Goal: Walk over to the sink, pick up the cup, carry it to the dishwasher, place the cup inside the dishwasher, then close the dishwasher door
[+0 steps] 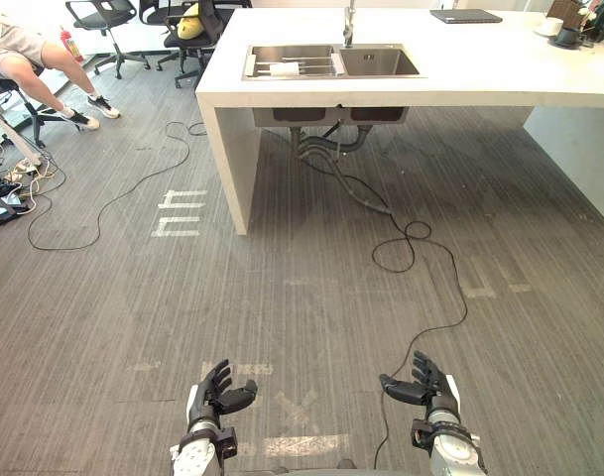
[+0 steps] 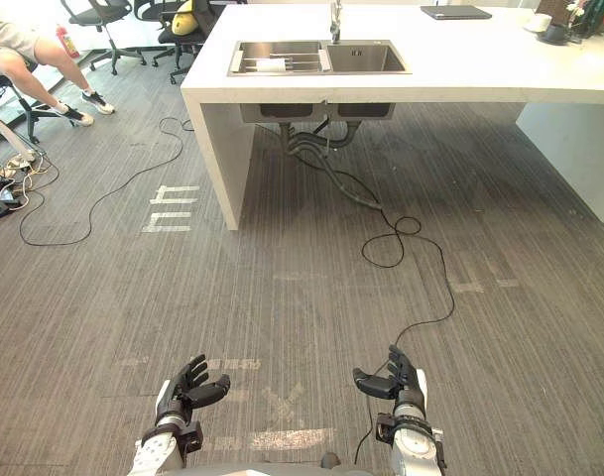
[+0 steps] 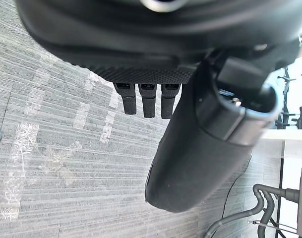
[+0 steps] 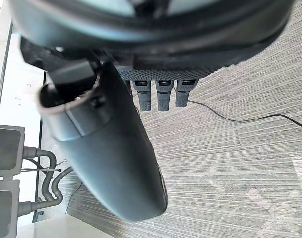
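What may be the cup (image 1: pixel 287 67), a small white thing, lies in the left basin of the sink (image 1: pixel 381 64), upper middle of the frame, in the white counter (image 1: pixel 460 79). At the bottom edge, the left hand (image 1: pixel 218 392) and right hand (image 1: pixel 421 385) hang over the grey floor (image 1: pixel 282 297), fingers loosely spread, both empty.
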